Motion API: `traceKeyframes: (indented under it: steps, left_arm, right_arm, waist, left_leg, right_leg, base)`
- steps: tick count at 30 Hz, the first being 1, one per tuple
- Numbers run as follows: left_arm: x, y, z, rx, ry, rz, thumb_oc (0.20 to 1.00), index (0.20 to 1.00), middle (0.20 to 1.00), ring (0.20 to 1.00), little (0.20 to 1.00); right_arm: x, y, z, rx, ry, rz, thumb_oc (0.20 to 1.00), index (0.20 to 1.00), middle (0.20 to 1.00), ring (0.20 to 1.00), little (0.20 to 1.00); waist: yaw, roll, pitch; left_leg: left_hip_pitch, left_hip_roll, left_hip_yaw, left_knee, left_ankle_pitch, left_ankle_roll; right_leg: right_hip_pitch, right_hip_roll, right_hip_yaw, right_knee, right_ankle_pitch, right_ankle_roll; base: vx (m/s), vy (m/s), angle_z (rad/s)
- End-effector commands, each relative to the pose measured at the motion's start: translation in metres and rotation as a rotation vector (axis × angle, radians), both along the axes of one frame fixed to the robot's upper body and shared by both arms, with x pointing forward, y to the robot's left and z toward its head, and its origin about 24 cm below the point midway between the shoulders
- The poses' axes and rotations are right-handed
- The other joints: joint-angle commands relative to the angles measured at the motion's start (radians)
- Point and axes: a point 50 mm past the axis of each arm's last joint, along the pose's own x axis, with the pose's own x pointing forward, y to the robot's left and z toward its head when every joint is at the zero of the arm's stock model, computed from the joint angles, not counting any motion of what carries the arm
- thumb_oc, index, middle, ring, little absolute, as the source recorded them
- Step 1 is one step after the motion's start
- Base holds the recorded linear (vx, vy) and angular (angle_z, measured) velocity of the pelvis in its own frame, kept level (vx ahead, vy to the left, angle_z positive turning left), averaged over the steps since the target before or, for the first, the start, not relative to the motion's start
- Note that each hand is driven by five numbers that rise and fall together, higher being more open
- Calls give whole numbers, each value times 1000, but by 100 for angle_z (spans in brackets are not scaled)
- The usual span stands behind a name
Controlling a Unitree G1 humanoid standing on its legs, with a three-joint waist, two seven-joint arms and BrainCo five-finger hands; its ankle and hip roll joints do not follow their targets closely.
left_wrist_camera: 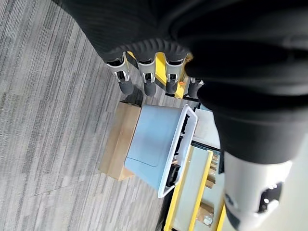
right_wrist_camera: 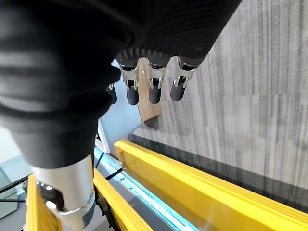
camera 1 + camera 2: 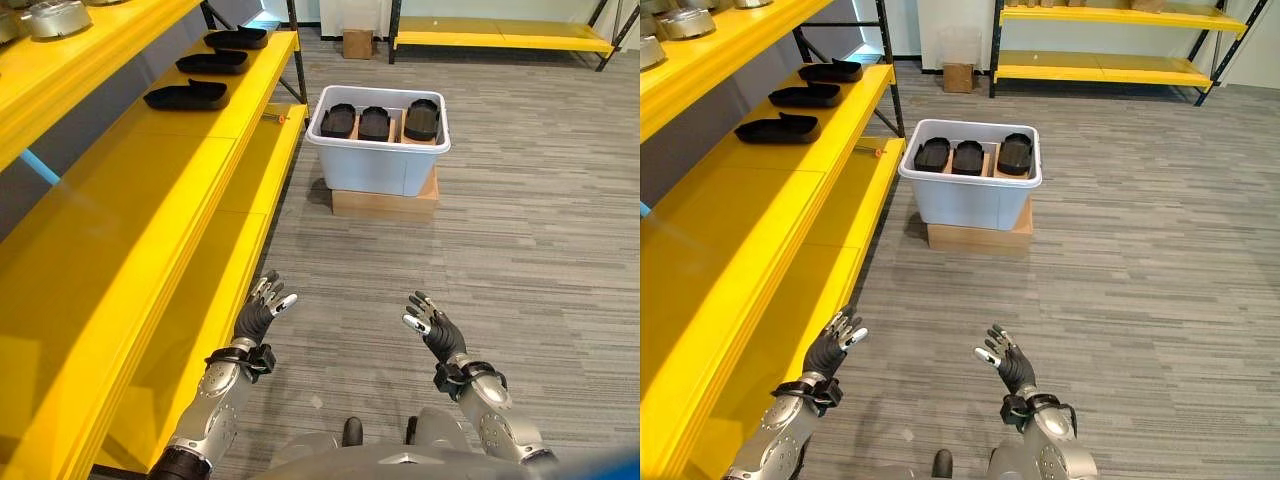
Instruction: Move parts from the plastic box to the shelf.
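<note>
Black parts (image 3: pixel 373 123) in plastic box (image 3: pixel 378 165), well ahead of empty, open left robot hand (image 3: pixel 262 312) and right robot hand (image 3: pixel 432 325)

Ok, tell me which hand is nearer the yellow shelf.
Left. The left hand hangs open just beside the yellow shelf edge; the right hand, also open, is farther out over the floor.

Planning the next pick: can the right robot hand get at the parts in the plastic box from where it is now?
Probably not yet. The right robot hand hangs open over bare floor, well short of the plastic box; nothing blocks the way.
</note>
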Motion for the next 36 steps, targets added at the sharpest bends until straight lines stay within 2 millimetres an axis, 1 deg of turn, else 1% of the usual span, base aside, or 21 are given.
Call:
traceKeyframes:
  steps: [1, 4, 6, 7, 9, 12, 13, 15, 16, 18, 20, 21, 22, 23, 25, 26, 27, 29, 31, 34, 36]
  left_arm:
    - [0, -1, 14, -14, -86, -28, 1000, 1000, 1000, 1000, 1000]
    - [1, -3, 16, -17, -101, -40, 1000, 1000, 1000, 1000, 1000]
    - [1, -4, 15, -18, -100, -47, 1000, 1000, 1000, 1000, 1000]
    - [2, -10, 11, -30, -86, -59, 1000, 1000, 1000, 1000, 1000]
    - [4, -15, 10, -37, -83, -69, 1000, 1000, 1000, 1000, 1000]
    - [6, -21, 11, -53, -90, -80, 1000, 1000, 1000, 1000, 1000]
    - [6, -21, 11, -53, -90, -80, 1000, 1000, 1000, 1000, 1000]
    - [6, -22, 11, -56, -88, -72, 1000, 1000, 1000, 1000, 1000]
    - [6, -21, 11, -56, -88, -72, 1000, 1000, 1000, 1000, 1000]
    - [6, -20, 11, -67, -88, -62, 1000, 1000, 1000, 1000, 1000]
    - [4, -16, 11, -81, -84, -33, 1000, 1000, 1000, 1000, 1000]
    - [4, -16, 12, -79, -83, -33, 1000, 1000, 1000, 1000, 1000]
    - [4, -16, 12, -79, -84, -33, 1000, 1000, 1000, 1000, 1000]
    - [4, -15, 12, -79, -84, -30, 1000, 1000, 1000, 1000, 1000]
    - [4, -17, 12, -82, -83, -31, 1000, 1000, 1000, 1000, 1000]
    - [4, -15, 12, -82, -84, -16, 1000, 1000, 1000, 1000, 1000]
    - [4, -13, 12, -75, -82, -11, 1000, 1000, 1000, 1000, 1000]
    - [2, -11, 10, -52, -78, -11, 1000, 1000, 1000, 1000, 1000]
    - [3, -9, 11, -36, -87, -5, 1000, 1000, 1000, 1000, 1000]
    - [3, -6, 12, -40, -92, 3, 1000, 1000, 1000, 1000, 1000]
    - [3, -8, 11, -42, -92, -5, 1000, 1000, 1000, 1000, 1000]
  right_arm:
    - [5, 2, 11, 37, -64, 5, 1000, 1000, 1000, 1000, 1000]
    - [6, 4, 13, 25, -71, 20, 1000, 1000, 1000, 1000, 1000]
    - [5, 3, 13, 21, -72, 17, 1000, 1000, 1000, 1000, 1000]
    - [1, -1, 9, 25, -54, -11, 1000, 1000, 1000, 1000, 1000]
    - [-1, -3, 8, 27, -50, -20, 1000, 1000, 1000, 1000, 1000]
    - [0, -11, 11, 24, -60, -40, 1000, 1000, 1000, 1000, 1000]
    - [0, -11, 11, 24, -60, -40, 1000, 1000, 1000, 1000, 1000]
    - [0, -13, 11, 24, -63, -49, 1000, 1000, 1000, 1000, 1000]
    - [0, -13, 11, 24, -63, -49, 1000, 1000, 1000, 1000, 1000]
    - [1, -14, 11, 20, -63, -45, 1000, 1000, 1000, 1000, 1000]
    - [2, -20, 14, 13, -72, -49, 1000, 1000, 1000, 1000, 1000]
    - [2, -21, 15, 8, -75, -51, 1000, 1000, 1000, 1000, 1000]
    - [2, -22, 15, 8, -76, -51, 1000, 1000, 1000, 1000, 1000]
    - [2, -23, 15, -1, -76, -56, 1000, 1000, 1000, 1000, 1000]
    - [3, -23, 15, -7, -75, -66, 1000, 1000, 1000, 1000, 1000]
    - [5, -23, 17, -3, -87, -74, 1000, 1000, 1000, 1000, 1000]
    - [5, -23, 16, -6, -86, -77, 1000, 1000, 1000, 1000, 1000]
    - [4, -23, 15, -17, -85, -77, 1000, 1000, 1000, 1000, 1000]
    - [5, -24, 15, -33, -89, -75, 1000, 1000, 1000, 1000, 1000]
    - [3, -24, 12, -45, -70, -64, 1000, 1000, 1000, 1000, 1000]
    - [1, -20, 11, -31, -69, -55, 1000, 1000, 1000, 1000, 1000]
  waist:
    - [-18, -24, -27]
    - [-30, -31, -20]
    - [-33, -35, -20]
    - [-38, -52, -51]
    - [-52, -51, -70]
    - [-74, -30, -103]
    - [-74, -29, -102]
    - [-78, -17, -107]
    - [-80, -20, -109]
    - [-73, -26, -108]
    - [-35, -66, -64]
    - [-24, -79, -44]
    - [-24, -77, -43]
    - [-17, -89, -30]
    - [4, -91, -17]
    - [11, -99, -14]
    - [19, -98, -15]
    - [35, -85, -22]
    - [49, -76, -17]
    - [46, -65, -29]
    - [43, -63, -66]
  left_leg:
    - [46, 2, 21, -8, -88, -49]
    - [78, 0, 20, -21, -106, -58]
    - [89, 0, 19, -22, -116, -62]
    - [118, 1, 15, -19, -158, -70]
    - [139, 14, 2, -9, -181, -79]
    - [173, 70, -21, 58, -183, -119]
    - [174, 71, -21, 58, -184, -119]
    - [171, 97, -20, 131, -136, -154]
    - [167, 94, -21, 131, -133, -153]
    - [117, 109, -13, 278, -55, -187]
    - [-70, 100, -8, 709, 151, -240]
    - [-120, 96, 4, 800, 157, -233]
    - [-123, 99, 4, 806, 154, -233]
    - [-167, 102, 22, 826, 127, -202]
    - [-272, 98, 50, 767, 46, -167]
    - [-318, 122, 60, 611, -3, -143]
    - [-319, 129, 57, 480, -14, -137]
    - [-319, 143, 9, 180, 69, -152]
    - [-307, 149, -58, 5, 137, -164]
    - [-280, 157, -63, -6, 141, -170]
    - [-242, 148, -51, -24, 145, -159]
  right_leg:
    - [-6, 41, -65, -431, 296, 18]
    - [-37, 54, -50, -537, 350, 43]
    - [-30, 52, -53, -540, 357, 45]
    - [7, 51, -57, -554, 369, 26]
    - [23, 60, -50, -544, 366, 17]
    - [43, 87, -78, -461, 301, -22]
    - [43, 88, -79, -459, 299, -23]
    - [61, 115, -72, -420, 257, -49]
    - [59, 111, -72, -421, 259, -48]
    - [96, 128, -63, -415, 225, -69]
    - [193, 144, -21, -428, 176, -119]
    - [209, 140, -11, -429, 172, -128]
    - [208, 142, -12, -428, 173, -129]
    - [223, 137, -3, -429, 163, -138]
    - [251, 134, 17, -438, 156, -130]
    - [271, 123, 31, -446, 148, -114]
    - [283, 125, 45, -452, 137, -108]
    - [311, 146, 58, -461, 122, -102]
    - [352, 154, 82, -473, 101, -101]
    - [373, 154, 101, -462, 77, -93]
    - [388, 125, 98, -455, 64, -76]
  base:
    - [298, -66, -9]
    - [184, -26, -13]
    - [299, -58, -4]
    - [350, -83, 15]
    - [382, -97, 48]
    - [566, -180, 75]
    - [352, -110, 40]
    - [247, -73, 19]
    - [235, -92, 1]
    - [279, -150, -4]
    - [344, -247, -18]
    - [149, -137, -33]
    - [80, -83, -36]
    - [90, -42, -37]
    - [174, -3, -34]
    - [251, 88, -23]
    - [305, 116, -43]
    - [286, 109, -53]
    - [243, 95, -36]
    - [228, 142, -35]
    - [416, 275, -49]
